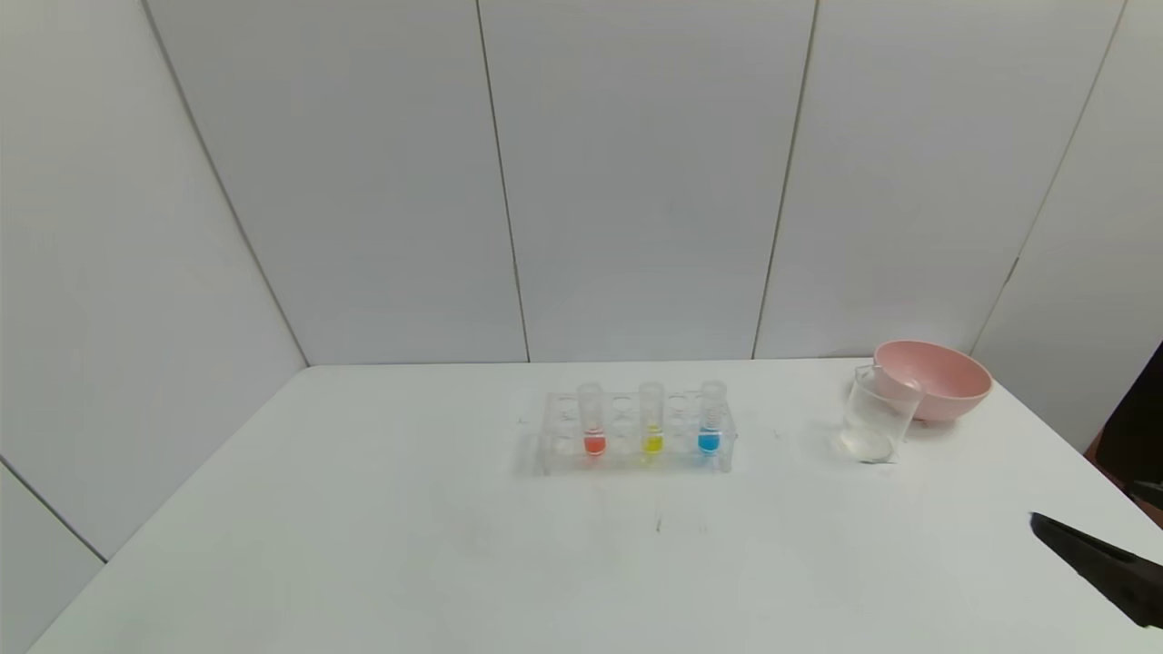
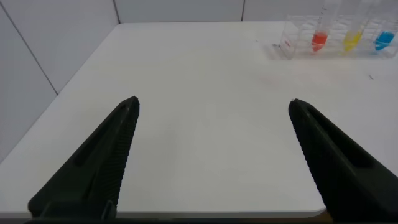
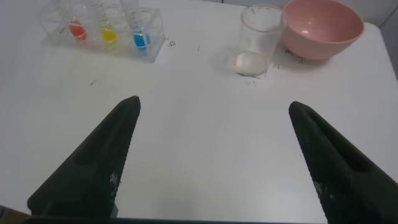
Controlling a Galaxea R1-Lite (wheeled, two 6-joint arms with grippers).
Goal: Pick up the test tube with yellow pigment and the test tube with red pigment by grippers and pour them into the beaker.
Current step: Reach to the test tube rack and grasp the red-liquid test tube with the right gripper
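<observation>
— Where do the tubes stand?

— In a clear rack (image 1: pixel 636 434) at the middle of the head view, on the white table (image 1: pixel 382 536). All three are upright in its row of holes: the test tube with red pigment (image 1: pixel 591 419) on the frame's left, the test tube with yellow pigment (image 1: pixel 651 418) in the centre, and a blue-bottomed tube (image 1: pixel 711 417) on the right.

— And the beaker?

— The beaker (image 1: pixel 876 415) is to the right of the rack, well apart from it, in the right part of the frame. A pink bowl (image 1: pixel 936 378) sits just behind it, overlapping it in the view; whether they touch I cannot tell.

— The claws?

— The right gripper (image 3: pixel 213 158) hangs over bare table, jaws spread wide and holding nothing; in the head view only one black finger pokes in at the lower right corner. In its own camera the rack lies at the upper left and the beaker at the upper middle.

— The left one?

— The left gripper (image 2: pixel 211 158) is also spread wide and empty, over bare table, with the rack far off at the upper right of its view — it does not appear in the head view.
</observation>
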